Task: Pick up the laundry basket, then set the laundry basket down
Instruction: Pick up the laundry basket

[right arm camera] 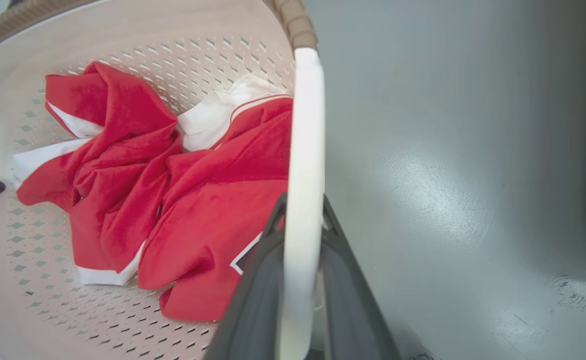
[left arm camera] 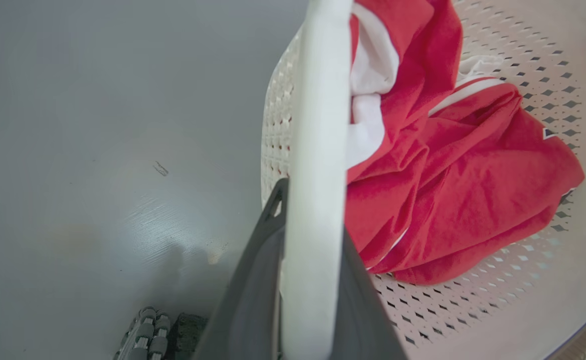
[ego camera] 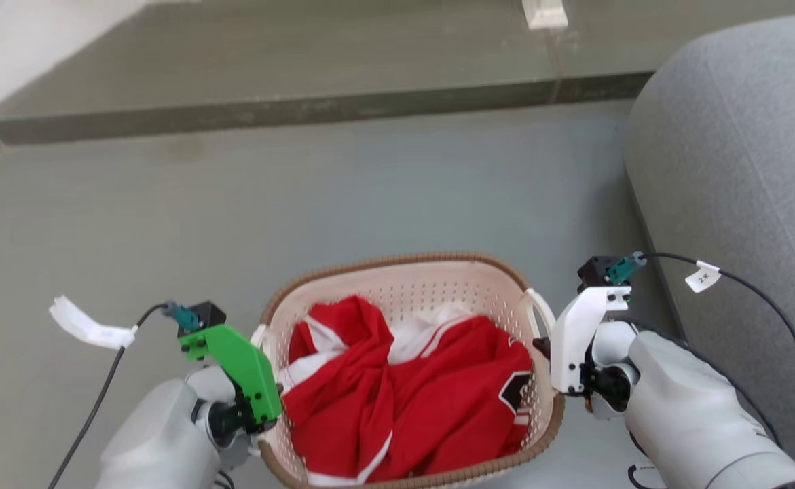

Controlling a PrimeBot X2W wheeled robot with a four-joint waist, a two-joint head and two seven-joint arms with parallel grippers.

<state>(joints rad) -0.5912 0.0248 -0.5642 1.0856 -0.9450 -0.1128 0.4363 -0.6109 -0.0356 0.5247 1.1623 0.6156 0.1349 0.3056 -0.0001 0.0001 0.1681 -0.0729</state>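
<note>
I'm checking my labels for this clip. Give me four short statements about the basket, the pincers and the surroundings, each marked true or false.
1. The left pincer is shut on a white handle of the basket. True.
2. The basket is empty. False: red and white clothing lies in it.
3. The right pincer hangs open over the floor. False: it is shut on the other white handle.
4. A grey sofa stands on the robot's right. True.
</note>
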